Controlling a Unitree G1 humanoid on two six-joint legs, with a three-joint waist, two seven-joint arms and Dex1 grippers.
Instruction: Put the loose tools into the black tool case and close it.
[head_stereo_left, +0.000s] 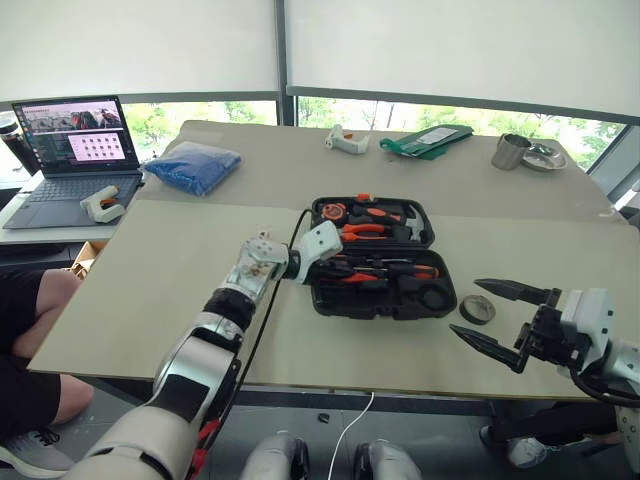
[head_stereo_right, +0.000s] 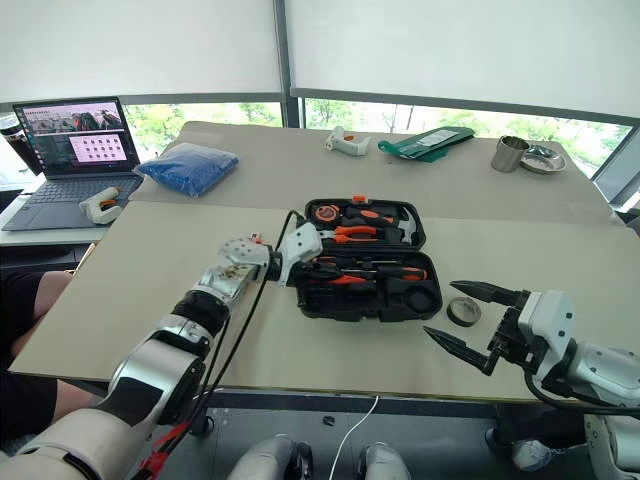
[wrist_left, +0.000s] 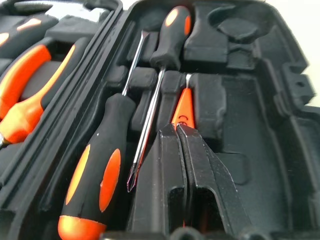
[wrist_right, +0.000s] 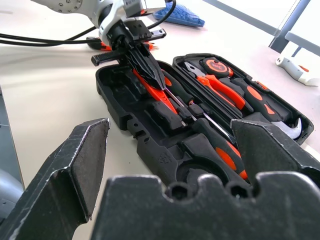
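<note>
Over the near half of the black tool case (head_stereo_left: 385, 285), left gripper (wrist_left: 176, 131) pressed shut above the small orange tool (wrist_left: 184, 107) — running lengthwise along its recess. Off the case's right end, tape roll (head_stereo_left: 477, 309) just beside the wide-spread right gripper (head_stereo_left: 495, 315) — clearly nearer.

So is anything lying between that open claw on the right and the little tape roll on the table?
Nothing visible. The right claw hangs open just short of the tape roll, with only bare table around; the case lies beside it.
</note>
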